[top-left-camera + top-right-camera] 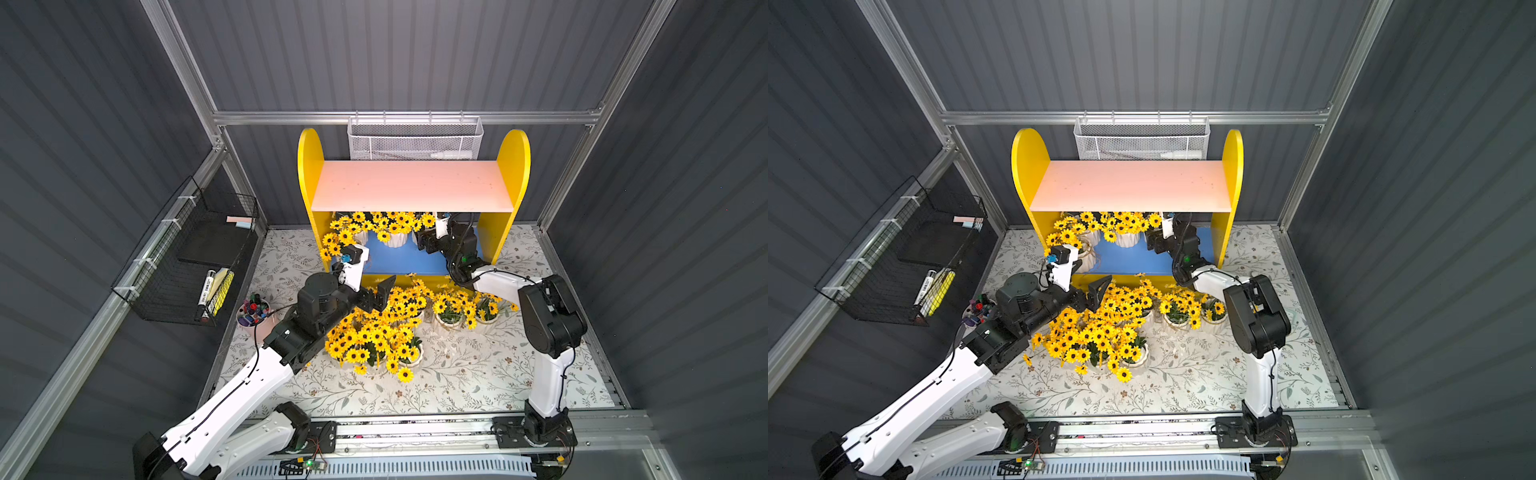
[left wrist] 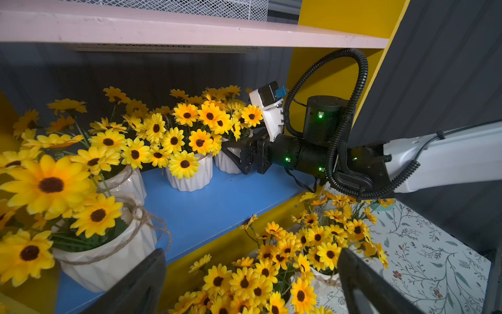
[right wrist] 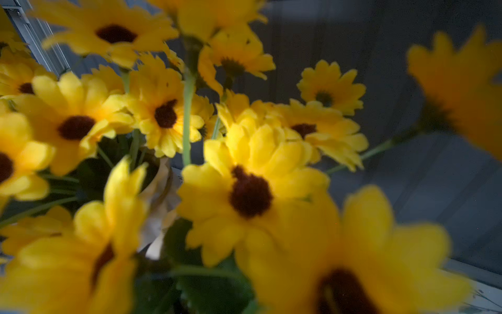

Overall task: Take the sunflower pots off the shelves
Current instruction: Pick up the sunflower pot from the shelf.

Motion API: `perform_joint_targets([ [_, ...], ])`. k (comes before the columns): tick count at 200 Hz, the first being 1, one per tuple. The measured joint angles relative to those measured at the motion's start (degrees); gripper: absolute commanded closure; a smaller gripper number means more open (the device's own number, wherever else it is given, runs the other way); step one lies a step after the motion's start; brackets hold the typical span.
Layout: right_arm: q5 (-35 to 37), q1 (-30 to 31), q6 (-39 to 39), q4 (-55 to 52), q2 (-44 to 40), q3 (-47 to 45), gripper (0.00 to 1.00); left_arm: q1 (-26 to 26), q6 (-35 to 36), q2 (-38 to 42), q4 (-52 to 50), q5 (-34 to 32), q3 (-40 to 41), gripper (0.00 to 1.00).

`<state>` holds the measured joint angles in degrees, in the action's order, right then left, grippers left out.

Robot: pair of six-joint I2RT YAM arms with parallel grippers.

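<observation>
The shelves are a yellow unit with a bare pink upper board and a blue lower board. Several sunflower pots stand on the blue board under the pink one. My right gripper reaches in from the right, its jaws on either side of the rightmost white pot; contact is hidden. Blurred sunflowers fill the right wrist view. My left gripper hangs open and holds nothing, just in front of the shelves. It is above several more sunflower pots that stand on the floor mat.
A pink cup of markers stands left of my left arm. A black wire basket hangs on the left wall, a white mesh basket behind the shelves. The floral mat spreads out before the floor pots.
</observation>
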<state>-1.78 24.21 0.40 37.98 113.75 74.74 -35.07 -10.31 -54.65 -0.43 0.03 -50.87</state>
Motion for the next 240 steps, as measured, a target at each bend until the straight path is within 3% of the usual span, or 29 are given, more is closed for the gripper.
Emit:
perform_joint_targets([
  [20,0.00,-0.02,-0.04,1.22,0.00,-0.68,0.38,0.00,0.00,0.04,0.00,0.00,0.00,0.01],
  [93,-0.28,-0.02,-0.02,4.52,-4.72,-8.04,0.42,0.00,0.00,0.07,0.00,0.02,0.02,0.01],
  [107,-0.42,0.00,-0.04,4.50,-6.67,-10.32,0.35,0.00,0.00,0.15,0.00,0.04,0.02,0.00],
  [132,-0.31,0.11,-0.04,4.66,-10.23,-14.53,0.02,0.00,-0.02,0.20,0.24,0.50,0.02,0.00],
  [184,1.07,0.24,-0.28,5.44,-11.69,-17.18,0.01,0.00,-0.02,0.39,0.46,1.07,0.02,0.01],
  [240,1.16,0.33,0.63,5.90,-8.79,-13.75,0.01,0.02,-0.02,0.42,0.52,1.05,0.04,0.01],
])
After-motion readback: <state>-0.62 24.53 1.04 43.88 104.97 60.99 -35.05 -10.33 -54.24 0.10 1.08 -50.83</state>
